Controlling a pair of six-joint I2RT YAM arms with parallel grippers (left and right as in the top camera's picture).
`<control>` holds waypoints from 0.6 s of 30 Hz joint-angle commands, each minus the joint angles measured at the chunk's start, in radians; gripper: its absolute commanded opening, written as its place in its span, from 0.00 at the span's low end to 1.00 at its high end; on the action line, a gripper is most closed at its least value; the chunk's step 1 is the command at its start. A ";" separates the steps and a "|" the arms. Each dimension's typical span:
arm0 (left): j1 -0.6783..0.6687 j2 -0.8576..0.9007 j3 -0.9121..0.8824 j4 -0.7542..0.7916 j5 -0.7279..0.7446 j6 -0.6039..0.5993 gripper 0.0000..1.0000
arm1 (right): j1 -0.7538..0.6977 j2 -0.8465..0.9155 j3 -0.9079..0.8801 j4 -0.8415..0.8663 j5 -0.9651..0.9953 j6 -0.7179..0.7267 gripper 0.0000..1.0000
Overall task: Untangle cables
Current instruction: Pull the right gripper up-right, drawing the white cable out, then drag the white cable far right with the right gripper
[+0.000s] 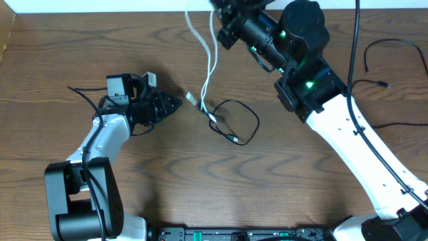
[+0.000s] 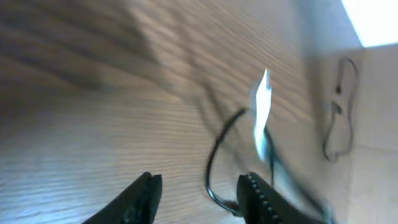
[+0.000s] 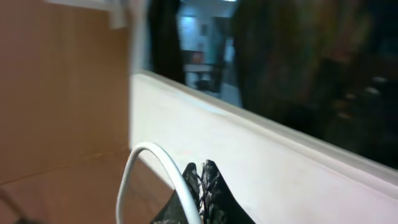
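The white cable (image 1: 208, 73) hangs in two strands from the table's back edge down to the middle, where it crosses the black cable (image 1: 251, 114), which lies in a loose loop. My right gripper (image 1: 217, 10) is raised at the back, shut on the white cable (image 3: 134, 168), which arches beside its fingers. My left gripper (image 1: 179, 104) hovers above the table, just left of the white cable's plug (image 1: 190, 98). In the left wrist view it (image 2: 199, 180) is open, and the black cable (image 2: 214, 155) curves in front of its right finger (image 2: 261, 199); the white plug (image 2: 262, 102) is blurred beyond.
Thicker black wires (image 1: 394, 47) lie on the table at the far right, near the right arm (image 1: 348, 127). A cardboard edge (image 1: 7, 33) stands at the back left. A white ledge (image 3: 280, 155) runs along the table's back.
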 commanded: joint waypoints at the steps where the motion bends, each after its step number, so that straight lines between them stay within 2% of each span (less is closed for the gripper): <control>1: -0.014 -0.007 0.003 0.013 0.121 0.094 0.53 | -0.003 -0.017 0.000 0.008 0.135 0.034 0.01; 4: -0.041 -0.007 0.003 0.027 0.121 0.098 0.61 | -0.003 -0.017 0.000 0.008 0.218 0.075 0.01; 6: -0.068 -0.007 0.003 0.042 0.121 0.105 0.63 | -0.003 -0.017 0.000 0.008 0.274 0.106 0.01; 18: -0.203 -0.007 0.003 0.106 0.088 0.154 0.68 | -0.004 -0.017 0.000 0.011 0.303 0.207 0.01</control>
